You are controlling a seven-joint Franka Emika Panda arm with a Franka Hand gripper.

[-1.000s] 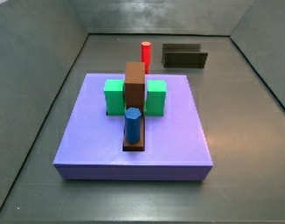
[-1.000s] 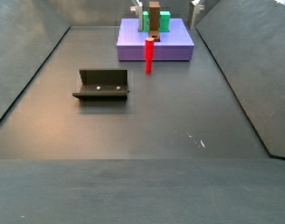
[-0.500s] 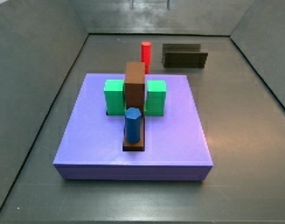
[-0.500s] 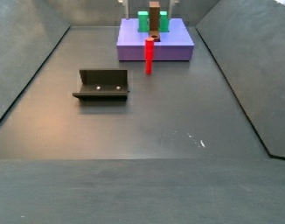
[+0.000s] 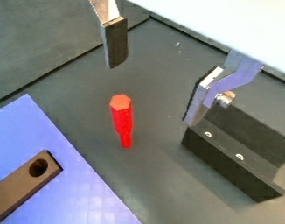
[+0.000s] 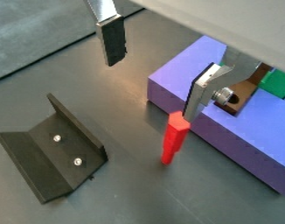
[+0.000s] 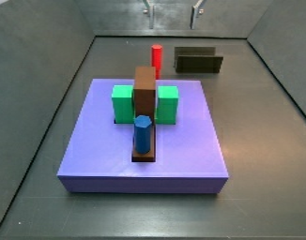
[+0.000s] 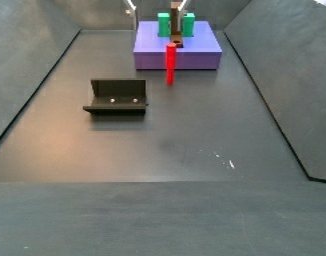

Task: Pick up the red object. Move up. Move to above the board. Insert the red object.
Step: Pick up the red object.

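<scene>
Hovering: the gripper [image 5: 169, 74] hangs high over the floor, above the red peg [image 5: 122, 121], its jaws spread wide with nothing between them.
Fingers: two flat silver plates with dark pads [image 6: 112, 42], well apart; in both wrist views the red peg [image 6: 174, 142] stands below the gap, touching neither plate.
Gripper in side views: only the fingertips show at the upper edge [image 7: 172, 9]; in a side view the fingers are barely visible above the platform [image 8: 130, 6].
Red peg: upright on the dark floor [image 7: 156, 58], free-standing, just beside the purple platform [image 7: 143, 141] and between it and the fixture [image 7: 198, 61].
Board: a long brown bar [image 7: 145, 98] lies along the middle of the purple platform, flanked by two green blocks [image 7: 123, 104].
Blue peg: stands upright at the near end of the brown bar [image 7: 142, 135].
Hole: in a wrist view a dark hole [image 5: 38, 165] shows in the end of the brown bar.
Fixture: dark L-shaped bracket on the floor [image 8: 116, 97], apart from the red peg [image 8: 170, 63].
Platform in wrist view: its purple corner [image 6: 222, 131] sits close beside the peg.
</scene>
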